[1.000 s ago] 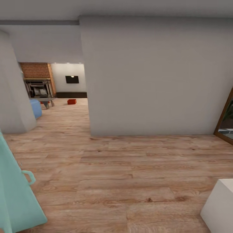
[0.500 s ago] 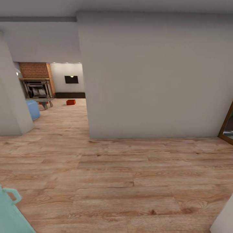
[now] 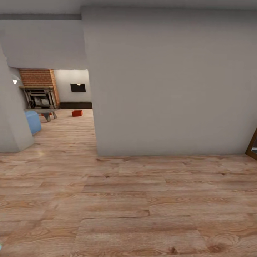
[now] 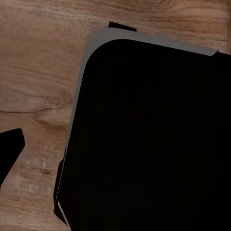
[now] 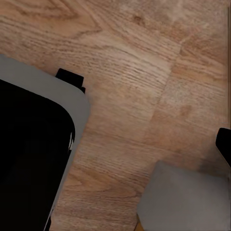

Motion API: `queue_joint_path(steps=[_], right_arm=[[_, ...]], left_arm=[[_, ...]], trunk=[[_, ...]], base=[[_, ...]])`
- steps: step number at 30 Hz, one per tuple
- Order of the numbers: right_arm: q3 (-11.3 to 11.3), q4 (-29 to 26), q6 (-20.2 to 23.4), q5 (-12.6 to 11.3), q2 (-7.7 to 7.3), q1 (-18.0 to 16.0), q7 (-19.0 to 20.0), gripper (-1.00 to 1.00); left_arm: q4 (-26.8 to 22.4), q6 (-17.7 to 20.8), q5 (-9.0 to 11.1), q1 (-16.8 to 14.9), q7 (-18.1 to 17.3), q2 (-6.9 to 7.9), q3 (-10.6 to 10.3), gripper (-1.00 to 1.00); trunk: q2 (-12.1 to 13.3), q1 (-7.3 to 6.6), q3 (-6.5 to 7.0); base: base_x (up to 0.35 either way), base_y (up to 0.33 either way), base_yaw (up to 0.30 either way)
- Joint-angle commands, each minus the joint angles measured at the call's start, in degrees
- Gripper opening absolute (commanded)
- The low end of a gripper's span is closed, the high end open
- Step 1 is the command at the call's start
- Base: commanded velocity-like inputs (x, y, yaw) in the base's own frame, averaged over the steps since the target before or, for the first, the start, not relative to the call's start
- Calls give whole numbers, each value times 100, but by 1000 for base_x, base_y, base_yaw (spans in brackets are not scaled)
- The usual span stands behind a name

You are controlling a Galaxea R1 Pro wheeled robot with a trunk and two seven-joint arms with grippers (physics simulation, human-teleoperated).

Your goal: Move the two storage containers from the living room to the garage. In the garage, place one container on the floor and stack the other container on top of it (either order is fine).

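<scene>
Since one second ago the head camera has moved forward and turned a little: the pale green object that stood at the lower left and the white block at the lower right have left the picture, the grey wall (image 3: 171, 82) takes more of the view, and the things themselves did not shift. In the head view I count one storage container (image 3: 77, 113), small and orange-red, on the light wood plank floor (image 3: 128, 200) far inside the living room, near the dark skirting under the black TV (image 3: 77, 87); whether a red patch under the low grey bench (image 3: 43, 111) is the second one I cannot tell. There is one brick fireplace (image 3: 38, 91), one blue sofa corner (image 3: 32, 121) beside the near left wall, and one wood door frame (image 3: 252, 144) at the right edge. In the left wrist view a big black body with a grey rim (image 4: 154, 134) hangs over the planks, and one dark tip (image 4: 10, 149) shows at the edge; in the right wrist view a similar black body (image 5: 33, 159), a grey block (image 5: 185, 202) and a dark tip (image 5: 224, 144) show. Both cameras look straight down on the floor. Whether the left hand or the right hand is spread or pressed together, I cannot tell.
</scene>
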Motion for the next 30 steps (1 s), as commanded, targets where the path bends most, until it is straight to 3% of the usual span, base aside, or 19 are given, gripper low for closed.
queue_joint_path(steps=[1, 19, 30], right_arm=[[49, 17, -36, -60, 3, -6, -3, 100], [49, 16, -36, -59, 3, -6, -3, 100], [49, 16, -36, -52, 3, -6, -3, 100]], left_arm=[[-2, -12, 30, -1, -2, 0, 0, 100], [-2, -12, 28, -1, -1, 0, 2, 100], [-2, -12, 24, -1, -8, 0, 2, 100]], trunk=[[-2, 3, -5], [-2, 3, -5], [-2, 3, -5]], base=[[326, 0, 0], [326, 0, 5], [326, 0, 212]])
